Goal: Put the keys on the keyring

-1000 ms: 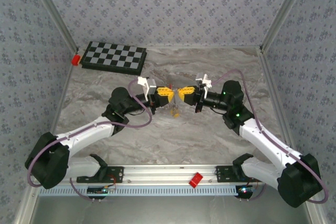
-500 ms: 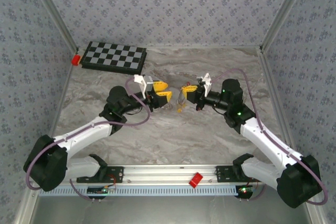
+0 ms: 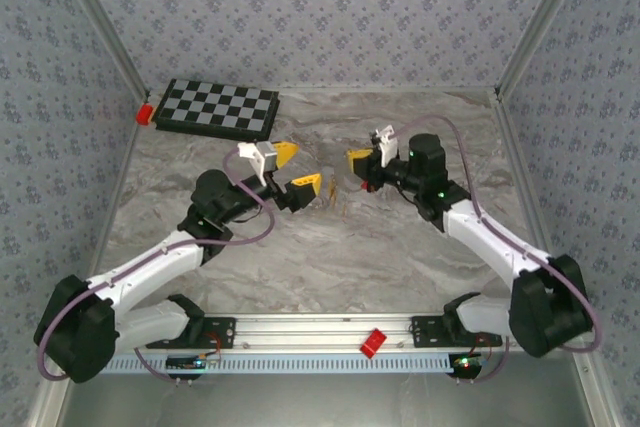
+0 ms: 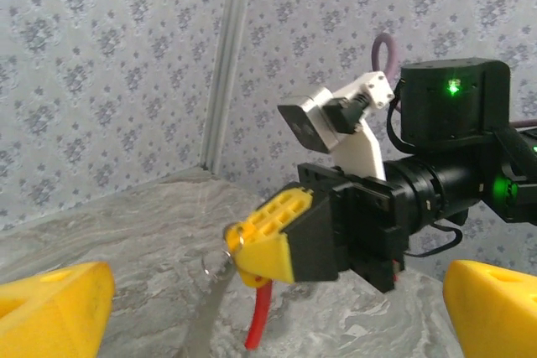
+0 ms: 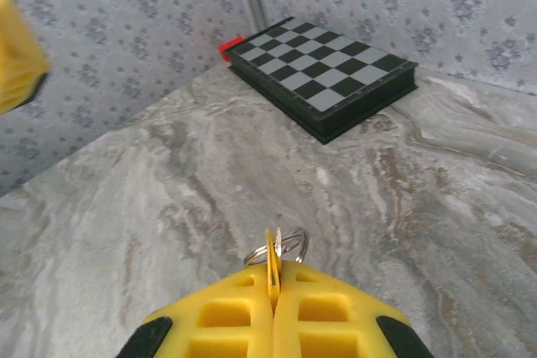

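Right gripper (image 4: pixel 252 249) clamped shut on yellow key (image 5: pixel 272 257), held aloft. Keyring (image 4: pixel 259 324) red arc dangles beneath it. Left gripper (image 3: pixel 300 167) jaws wide apart, empty. Key threading unconfirmed, task likely unfinished.

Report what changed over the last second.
The two hands were tip to tip in the middle. The left hand has opened and pulled back to its own side. The right hand has drawn away to the right and farther back, staying shut on the keyring with a key between its fingers. The chessboard and the red block beside it have not moved.
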Robot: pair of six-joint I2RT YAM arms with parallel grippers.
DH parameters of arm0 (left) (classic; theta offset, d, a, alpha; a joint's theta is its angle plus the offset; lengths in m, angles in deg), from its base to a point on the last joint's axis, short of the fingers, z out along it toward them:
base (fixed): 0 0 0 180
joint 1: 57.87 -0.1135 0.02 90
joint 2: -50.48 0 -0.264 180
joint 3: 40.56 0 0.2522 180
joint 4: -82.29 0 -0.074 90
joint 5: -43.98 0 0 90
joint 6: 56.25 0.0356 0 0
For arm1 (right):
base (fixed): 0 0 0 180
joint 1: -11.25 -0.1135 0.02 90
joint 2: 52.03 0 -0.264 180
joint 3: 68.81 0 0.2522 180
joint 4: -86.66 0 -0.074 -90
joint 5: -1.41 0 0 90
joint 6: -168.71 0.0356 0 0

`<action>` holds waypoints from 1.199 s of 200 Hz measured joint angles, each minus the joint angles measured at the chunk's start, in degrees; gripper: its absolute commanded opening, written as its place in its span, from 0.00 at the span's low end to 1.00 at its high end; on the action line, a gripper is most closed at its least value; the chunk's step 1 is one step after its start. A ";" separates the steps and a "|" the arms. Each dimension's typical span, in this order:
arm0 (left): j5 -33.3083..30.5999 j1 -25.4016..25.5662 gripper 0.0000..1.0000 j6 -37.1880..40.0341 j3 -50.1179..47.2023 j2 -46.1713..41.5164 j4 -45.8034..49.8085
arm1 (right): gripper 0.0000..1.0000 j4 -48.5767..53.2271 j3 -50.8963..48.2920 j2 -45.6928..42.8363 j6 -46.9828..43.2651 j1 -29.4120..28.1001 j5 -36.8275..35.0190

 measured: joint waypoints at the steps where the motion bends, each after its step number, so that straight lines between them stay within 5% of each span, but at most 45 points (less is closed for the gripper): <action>1: -0.07 0.00 1.00 0.00 -0.04 -0.02 0.00 | 0.00 0.00 0.26 0.42 0.02 0.07 -0.15; 141: -5.18 -0.35 1.00 0.50 -5.57 -8.85 3.34 | 0.00 -2.12 38.88 38.99 5.86 4.24 -9.25; 240: -5.92 -0.39 1.00 1.11 -6.40 -10.49 4.59 | 0.00 -1.22 33.88 40.94 6.08 3.37 -10.23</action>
